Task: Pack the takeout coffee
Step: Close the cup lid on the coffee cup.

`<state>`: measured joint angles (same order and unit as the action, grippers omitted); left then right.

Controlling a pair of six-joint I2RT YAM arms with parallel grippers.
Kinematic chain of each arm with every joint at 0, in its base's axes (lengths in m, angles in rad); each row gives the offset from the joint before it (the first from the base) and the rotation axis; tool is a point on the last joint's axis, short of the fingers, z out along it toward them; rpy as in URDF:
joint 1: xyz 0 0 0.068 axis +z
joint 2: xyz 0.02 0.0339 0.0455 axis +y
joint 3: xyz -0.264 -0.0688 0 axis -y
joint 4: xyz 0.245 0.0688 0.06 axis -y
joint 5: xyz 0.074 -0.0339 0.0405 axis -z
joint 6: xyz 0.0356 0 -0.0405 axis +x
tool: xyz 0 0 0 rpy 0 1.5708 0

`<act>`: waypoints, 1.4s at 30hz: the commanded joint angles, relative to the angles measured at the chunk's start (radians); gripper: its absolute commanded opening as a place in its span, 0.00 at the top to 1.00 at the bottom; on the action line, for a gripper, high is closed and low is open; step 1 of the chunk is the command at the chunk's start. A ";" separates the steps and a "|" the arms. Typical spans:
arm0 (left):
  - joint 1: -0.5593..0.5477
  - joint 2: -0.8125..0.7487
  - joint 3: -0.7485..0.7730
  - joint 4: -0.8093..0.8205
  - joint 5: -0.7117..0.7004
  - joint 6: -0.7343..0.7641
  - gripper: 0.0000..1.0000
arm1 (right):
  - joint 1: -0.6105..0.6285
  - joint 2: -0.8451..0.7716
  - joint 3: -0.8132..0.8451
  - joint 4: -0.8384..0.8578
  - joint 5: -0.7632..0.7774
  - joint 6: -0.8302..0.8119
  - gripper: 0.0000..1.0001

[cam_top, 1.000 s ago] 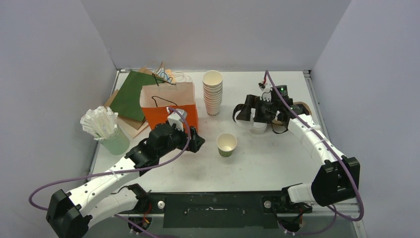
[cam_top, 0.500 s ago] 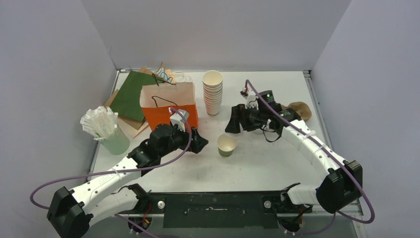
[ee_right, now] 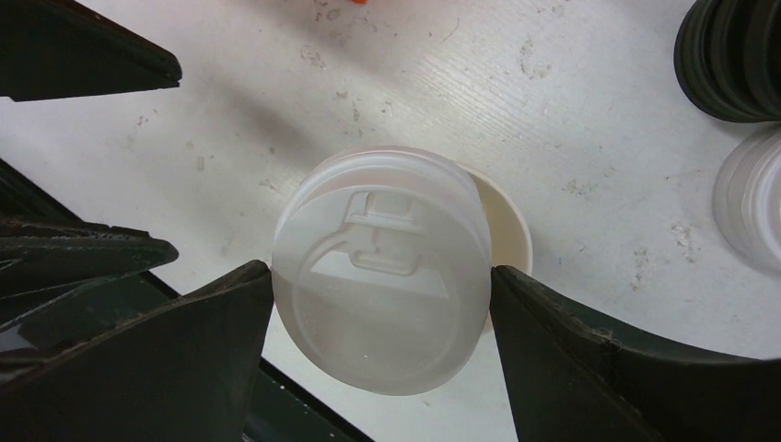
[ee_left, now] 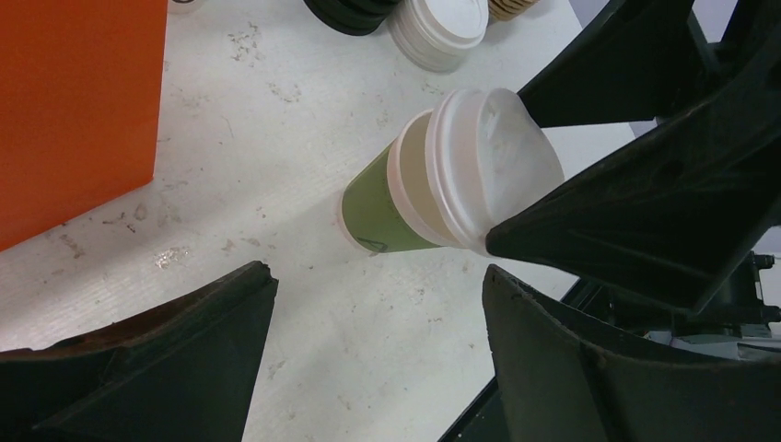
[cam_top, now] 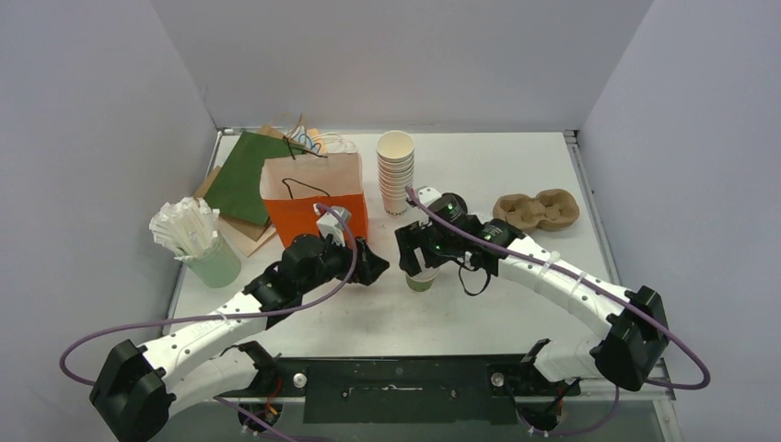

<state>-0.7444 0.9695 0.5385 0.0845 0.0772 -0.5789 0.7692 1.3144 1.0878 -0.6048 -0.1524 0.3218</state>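
The white surface [cam_top: 516,304] carries everything. The top view shows the larger things. An orange paper bag [cam_top: 313,198] stands open just beyond the left jaws, and flat green and brown bags [cam_top: 241,175] lie behind it. A stack of lidless white cups [cam_top: 396,175] stands just beyond the right jaws. A cardboard cup carrier [cam_top: 536,209] lies off to the right of the right jaws, well apart from them. A pale green container of white stirrers [cam_top: 198,244] stands well to the left of the left jaws. From above, the right jaws cover almost all of the olive-green paper cup [ee_left: 378,207], so only a sliver of its side shows under them. The left wrist view shows the cup upright on the surface, ahead of the left jaws and beyond their tips. The left jaws stand wide apart with nothing between them. Both wrist views also show a stack of black lids [ee_right: 732,55] and a stack of white lids [ee_right: 751,198], side by side beyond the right jaws. The top view hides these behind the arm. The right jaws are clamped on a single white lid [ee_right: 382,267], one finger against each edge. The right wrist view shows the lid sitting off-centre over the cup's mouth, with a crescent of rim uncovered on one side.
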 commanded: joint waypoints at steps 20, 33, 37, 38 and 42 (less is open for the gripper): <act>0.004 0.028 0.002 0.075 -0.003 -0.034 0.22 | 0.049 0.080 -0.010 0.021 0.175 -0.024 0.14; 0.005 0.050 0.000 0.094 0.016 -0.035 0.22 | 0.048 0.080 -0.017 0.021 0.160 -0.020 0.07; 0.004 0.060 -0.001 0.099 0.022 -0.036 0.22 | 0.047 0.069 -0.015 0.014 0.170 -0.014 0.01; 0.004 0.062 0.000 0.101 0.024 -0.035 0.22 | 0.047 0.065 -0.013 0.013 0.172 -0.012 0.00; 0.004 0.071 0.003 0.105 0.027 -0.036 0.22 | 0.044 0.041 -0.003 0.009 0.178 -0.011 0.00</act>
<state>-0.7444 1.0325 0.5289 0.1219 0.0875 -0.6140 0.8127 1.4002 1.0782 -0.6064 0.0082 0.3027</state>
